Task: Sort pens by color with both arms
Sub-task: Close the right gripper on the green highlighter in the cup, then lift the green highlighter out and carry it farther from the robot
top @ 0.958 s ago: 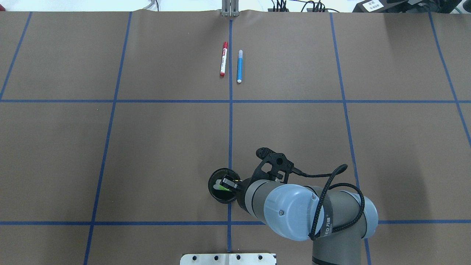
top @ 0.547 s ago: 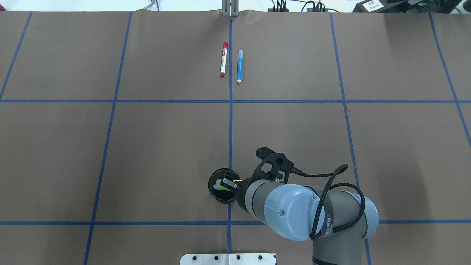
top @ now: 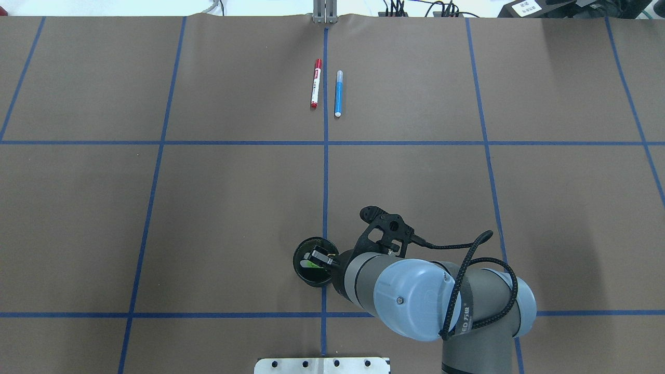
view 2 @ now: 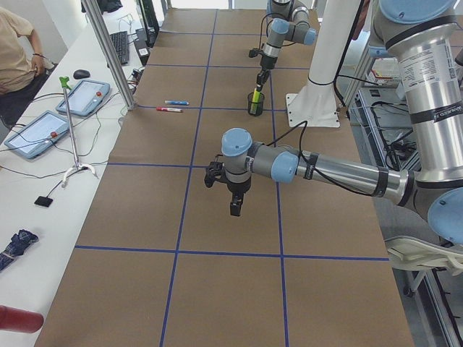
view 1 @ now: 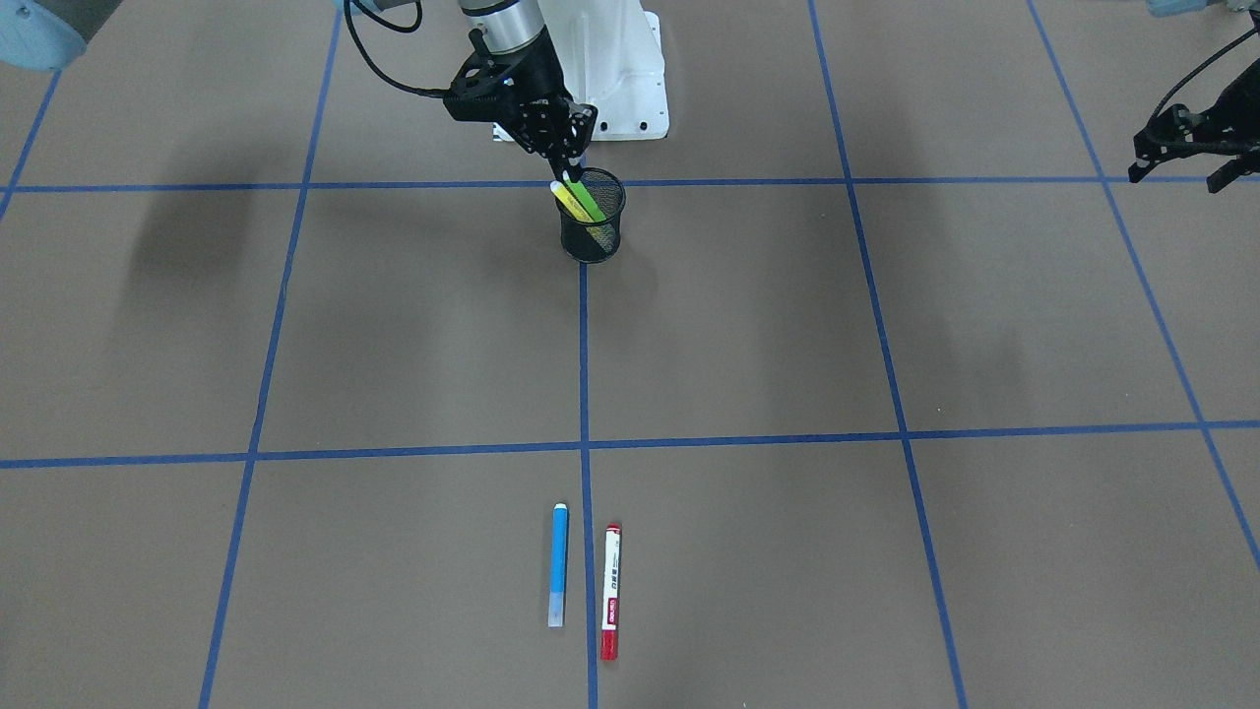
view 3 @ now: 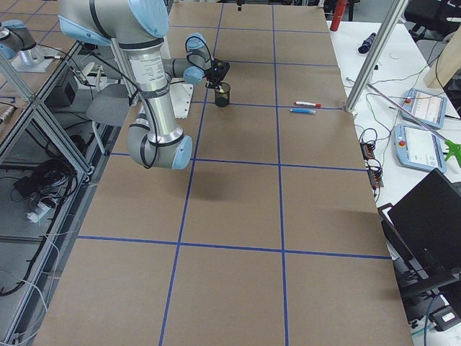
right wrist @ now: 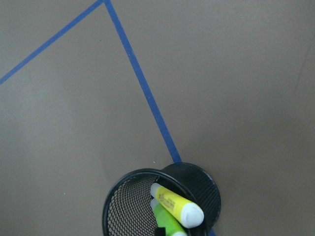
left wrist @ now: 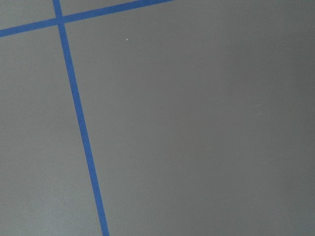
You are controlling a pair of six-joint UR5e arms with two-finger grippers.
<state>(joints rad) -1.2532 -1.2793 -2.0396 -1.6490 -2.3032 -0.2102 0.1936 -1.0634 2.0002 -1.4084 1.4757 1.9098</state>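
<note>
A black mesh cup (view 1: 591,241) stands near the robot's base, with a yellow highlighter (right wrist: 177,204) and a green highlighter (right wrist: 165,221) leaning upright in it. My right gripper (view 1: 571,169) reaches down at the cup's rim (top: 297,270), its fingers close together and seemingly shut on the top of the green highlighter (view 1: 583,202). Far across the table a blue pen (top: 338,93) and a white pen with red ends (top: 315,83) lie side by side, one on each side of the centre tape line. My left gripper (view 2: 234,207) hangs over bare table far to the left, wide open.
Blue tape lines divide the brown table into squares. The white pedestal base (view 1: 620,79) stands just behind the cup. A person (view 2: 14,58) sits at a side bench with tablets beyond the table's far edge.
My right gripper has shifted slightly away from the robot at the cup, and less of the green highlighter shows from above. The pens on the table have not moved.
</note>
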